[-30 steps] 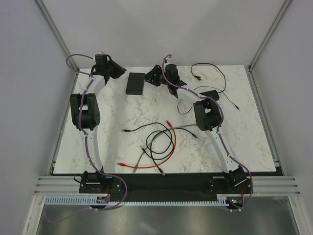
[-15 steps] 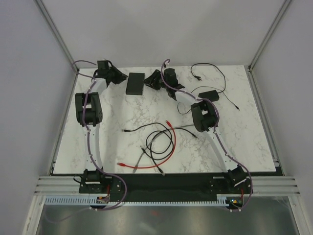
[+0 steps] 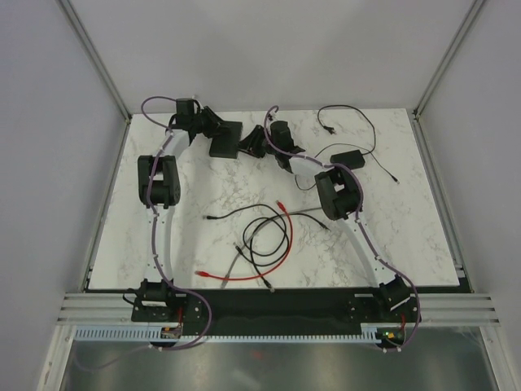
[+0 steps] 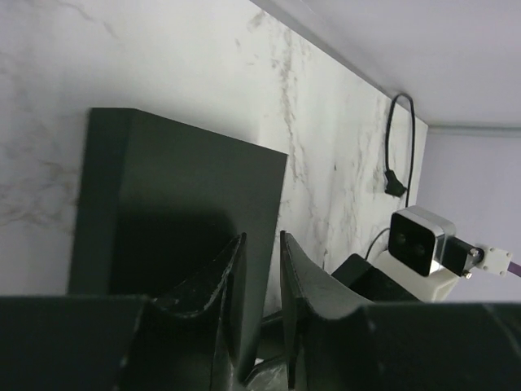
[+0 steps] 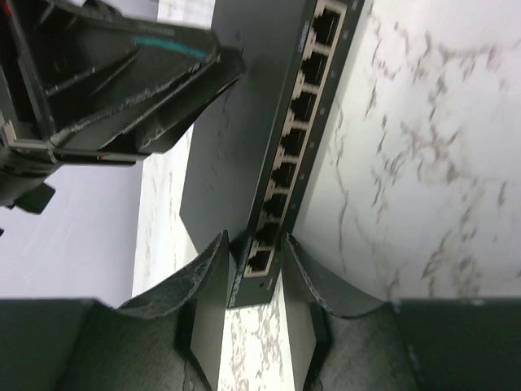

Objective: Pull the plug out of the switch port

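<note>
The switch (image 3: pixel 225 142) is a flat matte-black box at the back of the marble table. My left gripper (image 3: pixel 213 126) is over its far left part. In the left wrist view (image 4: pixel 259 236) its jaws are almost together above the switch's (image 4: pixel 163 187) right edge. My right gripper (image 3: pixel 251 144) is at the switch's right side. In the right wrist view (image 5: pixel 254 236) its fingers stand close on either side of the end corner of the switch (image 5: pixel 244 122). The sockets (image 5: pixel 286 155) that I see hold no plug. The left gripper also shows in the right wrist view (image 5: pixel 163 73).
A small black power adapter (image 3: pixel 348 158) with thin cords lies at the back right. Loose black cables and a red cable (image 3: pixel 269 236) lie in the middle of the table, with a red plug (image 3: pixel 205 274) near the front. Enclosure walls stand on three sides.
Both arms have swung inward to the switch. The left gripper moved right onto its far left part, and the right gripper moved toward the front and nearer to its right side.
</note>
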Robot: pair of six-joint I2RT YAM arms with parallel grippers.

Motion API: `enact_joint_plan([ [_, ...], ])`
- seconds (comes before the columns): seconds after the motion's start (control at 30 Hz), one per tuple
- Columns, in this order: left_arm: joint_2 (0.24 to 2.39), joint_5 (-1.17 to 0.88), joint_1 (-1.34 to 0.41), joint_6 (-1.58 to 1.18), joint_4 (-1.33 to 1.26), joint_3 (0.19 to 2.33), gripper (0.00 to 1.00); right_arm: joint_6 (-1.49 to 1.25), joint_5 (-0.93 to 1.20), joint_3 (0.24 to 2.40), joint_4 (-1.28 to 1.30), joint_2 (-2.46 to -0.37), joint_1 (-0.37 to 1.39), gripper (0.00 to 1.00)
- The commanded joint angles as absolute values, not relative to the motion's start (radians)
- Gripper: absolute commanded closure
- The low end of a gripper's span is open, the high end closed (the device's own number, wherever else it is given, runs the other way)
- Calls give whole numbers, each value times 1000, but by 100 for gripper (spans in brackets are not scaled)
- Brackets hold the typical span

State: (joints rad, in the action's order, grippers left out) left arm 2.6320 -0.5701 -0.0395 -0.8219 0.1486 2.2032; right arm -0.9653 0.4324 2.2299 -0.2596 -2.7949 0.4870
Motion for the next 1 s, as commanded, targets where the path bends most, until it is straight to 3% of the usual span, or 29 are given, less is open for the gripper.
enact_joint_plan([
  [0.0,2683,-704,-64,-821,143,2290,70,-969,482,2133,-299,-2697,518,61],
  [0.2,2703,-810,-95,-818,160,2301,71,-969,469,1955,-351,-2571,558,64],
  [0.4,2564,-734,-103,-694,183,2189,70,-925,439,1833,-342,-2458,555,63],
  [0.57,2438,-580,-84,-588,181,2140,66,-870,425,1868,-270,-2450,538,62],
  [0.77,2372,-376,-63,-508,181,2100,53,-879,423,1946,-242,-2488,515,60],
  [0.97,2404,-238,-29,-500,224,2095,52,-859,423,2146,-172,-2609,508,57],
])
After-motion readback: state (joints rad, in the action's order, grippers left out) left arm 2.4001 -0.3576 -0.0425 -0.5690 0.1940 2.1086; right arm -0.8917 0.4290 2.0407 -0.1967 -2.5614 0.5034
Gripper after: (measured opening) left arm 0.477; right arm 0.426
